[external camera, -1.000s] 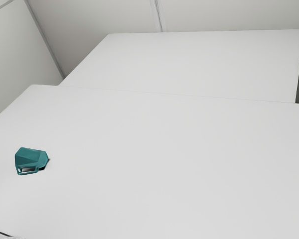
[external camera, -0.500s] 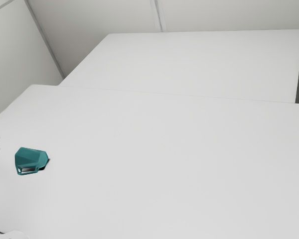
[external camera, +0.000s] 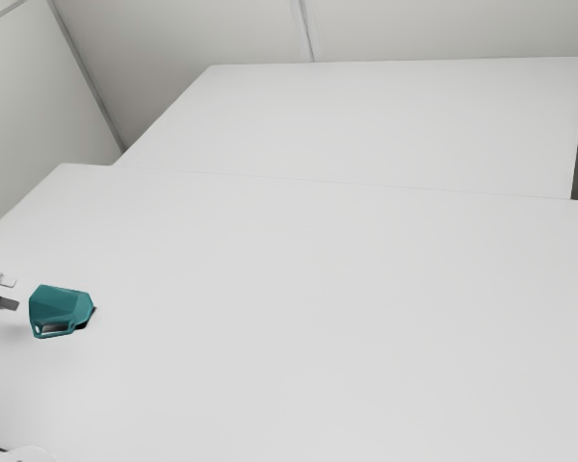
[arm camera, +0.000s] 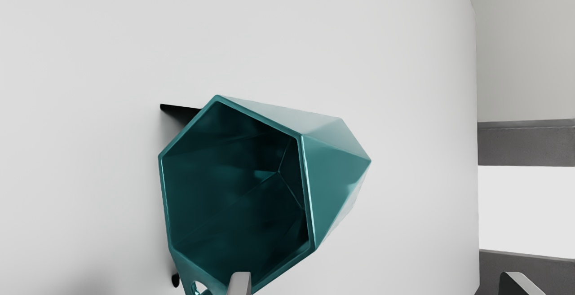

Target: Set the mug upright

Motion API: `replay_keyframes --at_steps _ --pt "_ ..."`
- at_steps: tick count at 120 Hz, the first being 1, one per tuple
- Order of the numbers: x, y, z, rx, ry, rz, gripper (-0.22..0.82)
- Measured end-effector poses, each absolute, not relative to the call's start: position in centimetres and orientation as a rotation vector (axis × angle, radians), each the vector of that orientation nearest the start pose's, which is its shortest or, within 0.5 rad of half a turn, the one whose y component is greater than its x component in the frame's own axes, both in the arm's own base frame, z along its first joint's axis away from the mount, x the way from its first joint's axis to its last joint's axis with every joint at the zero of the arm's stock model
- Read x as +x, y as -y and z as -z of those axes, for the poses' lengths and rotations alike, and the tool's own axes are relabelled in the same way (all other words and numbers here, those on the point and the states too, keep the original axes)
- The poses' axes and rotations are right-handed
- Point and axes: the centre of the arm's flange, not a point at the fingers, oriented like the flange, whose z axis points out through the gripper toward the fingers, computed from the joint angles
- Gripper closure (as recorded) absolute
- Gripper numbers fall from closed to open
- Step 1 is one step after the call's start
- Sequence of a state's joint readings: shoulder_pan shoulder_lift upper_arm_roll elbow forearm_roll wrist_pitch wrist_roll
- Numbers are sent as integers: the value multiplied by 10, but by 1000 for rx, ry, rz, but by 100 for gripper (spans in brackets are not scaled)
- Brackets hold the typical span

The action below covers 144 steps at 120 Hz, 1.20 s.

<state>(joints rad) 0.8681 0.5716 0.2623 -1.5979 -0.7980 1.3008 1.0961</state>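
Teal, glossy, many-sided mug (external camera: 61, 310) lies on its side on the smooth white counter (external camera: 318, 318), toward the edge at the exterior view's left, its mouth (arm camera: 238, 182) facing my black two-finger tool (external camera: 13, 294). I am released, fingers apart, holding nothing. One finger overlaps the rim near the handle (arm camera: 185, 269), so I should align carefully, close softly because slanted sides may slip, lift slightly, turn the mouth upward, then lower the base flat.
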Motion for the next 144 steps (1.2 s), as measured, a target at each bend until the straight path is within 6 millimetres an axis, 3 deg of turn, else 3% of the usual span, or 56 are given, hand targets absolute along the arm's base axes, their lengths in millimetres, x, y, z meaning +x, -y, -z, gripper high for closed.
replay_keyframes --at_steps 23,43,70,76,91,102,121,144 --pt "355 -487 -290 2070 -231 -291 0" --pt "377 -466 -286 2044 -187 -277 0" --pt "378 -454 -274 2010 -194 -252 1" --pt "379 -452 -274 2008 -191 -250 10" --pt "381 -452 -277 2011 -185 -254 43" --pt "385 -449 -280 2010 -173 -256 58" --pt "394 -442 -293 2011 -139 -266 71" --pt "392 -437 -314 2024 -123 -286 76"
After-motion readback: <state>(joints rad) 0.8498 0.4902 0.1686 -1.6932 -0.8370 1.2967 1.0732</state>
